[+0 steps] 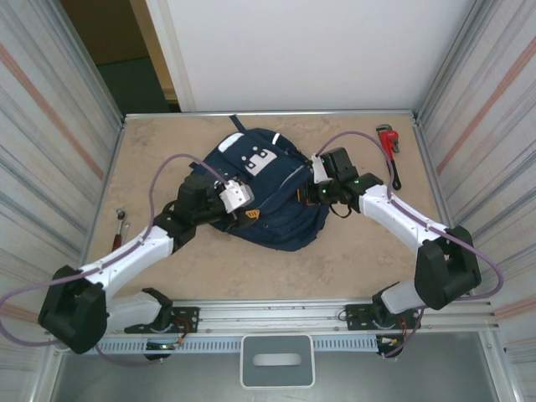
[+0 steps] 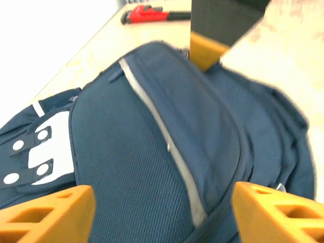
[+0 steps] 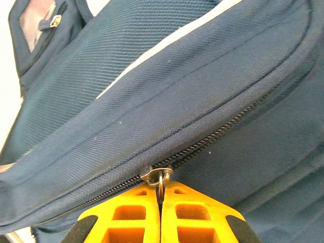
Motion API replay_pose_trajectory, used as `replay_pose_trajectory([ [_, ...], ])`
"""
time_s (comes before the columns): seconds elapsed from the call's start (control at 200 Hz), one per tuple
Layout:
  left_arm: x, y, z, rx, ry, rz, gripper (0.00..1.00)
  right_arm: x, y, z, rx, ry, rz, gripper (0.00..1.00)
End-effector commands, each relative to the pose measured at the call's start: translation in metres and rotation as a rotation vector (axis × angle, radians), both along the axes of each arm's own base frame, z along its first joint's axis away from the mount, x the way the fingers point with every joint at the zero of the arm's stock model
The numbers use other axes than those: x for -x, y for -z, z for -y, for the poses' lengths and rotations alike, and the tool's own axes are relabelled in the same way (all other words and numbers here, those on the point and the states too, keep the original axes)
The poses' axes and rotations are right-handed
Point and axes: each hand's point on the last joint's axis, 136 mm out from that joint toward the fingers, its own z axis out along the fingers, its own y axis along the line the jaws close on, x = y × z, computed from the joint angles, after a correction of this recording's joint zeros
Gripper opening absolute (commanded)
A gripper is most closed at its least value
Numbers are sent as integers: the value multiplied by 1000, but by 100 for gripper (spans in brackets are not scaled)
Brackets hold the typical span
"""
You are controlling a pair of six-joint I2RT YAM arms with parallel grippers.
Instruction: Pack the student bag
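Note:
The student bag, navy blue with pale stripes and a white patch, lies flat in the middle of the table. My left gripper hovers over its left side. In the left wrist view its orange fingers stand wide open above the bag's front pocket, holding nothing. My right gripper is at the bag's right edge. In the right wrist view it is shut on the metal zipper pull of a dark zipper running across the bag. Both of its orange fingers show over the bag.
A red pipe wrench lies at the back right of the table, beyond the bag. A small hand tool lies near the left edge. Corrugated metal walls close in both sides, and a white panel stands behind.

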Motion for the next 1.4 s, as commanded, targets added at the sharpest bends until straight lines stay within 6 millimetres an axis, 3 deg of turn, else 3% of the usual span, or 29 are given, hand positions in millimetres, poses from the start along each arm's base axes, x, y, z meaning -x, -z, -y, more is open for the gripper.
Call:
replay_pose_trajectory([
  [0.0,14,-15,17,35,14,-20,80,4,-31,-17,-85,-37,71,0],
  [0.12,17,-6,39,-44,28,-49,81,12,-41,-26,-106,-59,87,0],
  [0.266,-2,9,54,-113,-8,-64,75,20,-51,-34,-131,-78,101,0],
  [0.446,-18,15,58,-133,-49,-63,43,23,-44,-27,-102,-66,103,0],
  [0.566,-4,10,56,-75,28,-63,21,14,-29,-6,-51,-20,81,0],
  [0.666,13,0,49,9,119,-71,12,-1,-12,22,8,39,27,0],
  [0.817,22,-18,25,173,190,-83,8,-29,6,63,96,148,-37,0],
  [0.937,20,-20,15,191,198,-81,6,-52,11,77,113,204,-62,0],
  [1.027,20,-20,15,204,223,-102,6,-71,13,72,67,219,-77,0],
  [1.207,20,-18,24,224,275,-153,6,-97,22,33,-115,155,-148,10],
  [1.393,21,-17,25,226,290,-160,5,-92,15,53,-86,177,-87,18],
])
